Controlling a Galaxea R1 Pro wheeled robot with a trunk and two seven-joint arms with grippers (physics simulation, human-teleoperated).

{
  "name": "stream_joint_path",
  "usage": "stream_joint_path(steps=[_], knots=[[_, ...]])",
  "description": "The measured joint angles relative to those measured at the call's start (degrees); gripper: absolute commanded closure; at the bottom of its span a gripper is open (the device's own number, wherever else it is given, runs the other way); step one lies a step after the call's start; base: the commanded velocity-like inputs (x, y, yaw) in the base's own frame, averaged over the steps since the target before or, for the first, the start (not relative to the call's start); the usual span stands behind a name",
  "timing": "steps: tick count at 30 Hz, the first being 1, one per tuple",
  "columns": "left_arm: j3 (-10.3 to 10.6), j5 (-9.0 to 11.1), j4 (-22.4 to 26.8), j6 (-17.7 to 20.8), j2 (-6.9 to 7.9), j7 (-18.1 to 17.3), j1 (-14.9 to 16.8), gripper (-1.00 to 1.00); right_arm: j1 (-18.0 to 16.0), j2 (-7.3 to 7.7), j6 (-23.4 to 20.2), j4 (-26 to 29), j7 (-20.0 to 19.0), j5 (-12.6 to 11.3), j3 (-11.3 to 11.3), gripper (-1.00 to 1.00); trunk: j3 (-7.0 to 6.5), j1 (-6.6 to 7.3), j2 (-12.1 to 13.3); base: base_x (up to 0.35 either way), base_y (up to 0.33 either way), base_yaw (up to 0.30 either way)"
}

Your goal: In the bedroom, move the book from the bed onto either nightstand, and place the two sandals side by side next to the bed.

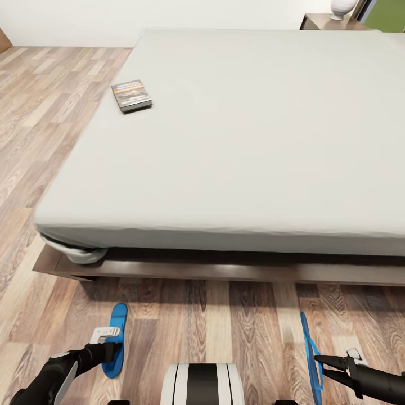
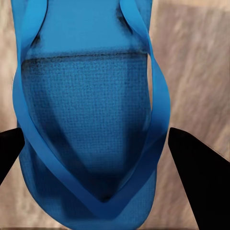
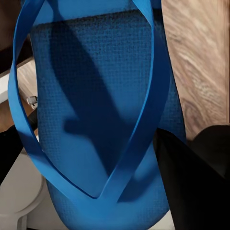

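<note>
Head view: bed takes up most of the frame, book lies flat on the mattress near its left edge, toward the head end, untouched. Nightstand sits at the far right corner past the mattress, with a pale vase-like object on top. Over the plank floor at the foot of the bed: left sandal looks held up off the boards, left gripper at its toe half; right sandal stands on edge, thin profile toward camera, right gripper pinching it at mid-length. The two sandals are well apart, robot base between them, so the side-by-side step looks not yet done. Left wrist view: the left sandal's sole and strap seen straight down, dark fingers either side of the toe end, spread wider than the sole; they meet the strap edges, so I read the pincer as holding it, not just straddling. Floor shows beside the sandal. Right wrist view: the right sandal close up, one dark finger laid across its lower edge, the other at the opposite side; sandal tilted off the floor, which fits a closed grip holding it up. My guess: both arms work the pair together so they can be set parallel beside the bed frame; book comes after.
</note>
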State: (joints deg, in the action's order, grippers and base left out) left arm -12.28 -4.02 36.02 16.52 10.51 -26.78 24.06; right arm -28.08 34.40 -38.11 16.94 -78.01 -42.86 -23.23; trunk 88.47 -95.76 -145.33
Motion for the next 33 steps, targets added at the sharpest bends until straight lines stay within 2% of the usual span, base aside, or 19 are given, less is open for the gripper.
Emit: stream_joint_path(steps=[2, 23, 33], knots=[[0.0, 0.0, 0.0, 0.0, 0.00, 0.0, 0.0, 1.00, 0.0, 0.00, 0.0, 0.0, 0.0, 0.0, 0.0, 1.00, 0.44, -0.05, 0.0, 0.000, 0.000, 0.000], [0.1, 0.0, 0.0, 0.0, 0.00, 0.0, 0.0, 1.00, 0.0, 0.02, 0.4, -0.2, -0.1, -0.2, 0.1, 1.00, 0.45, -0.05, 0.0, 0.000, 0.000, 0.000], [0.1, 0.0, 0.0, 0.0, 0.00, 0.0, 0.0, 1.00, 0.0, 0.01, 0.4, -0.2, -0.1, -0.1, 0.0, 1.00, 2.66, -0.31, -0.2, 0.000, 0.000, 0.000]])
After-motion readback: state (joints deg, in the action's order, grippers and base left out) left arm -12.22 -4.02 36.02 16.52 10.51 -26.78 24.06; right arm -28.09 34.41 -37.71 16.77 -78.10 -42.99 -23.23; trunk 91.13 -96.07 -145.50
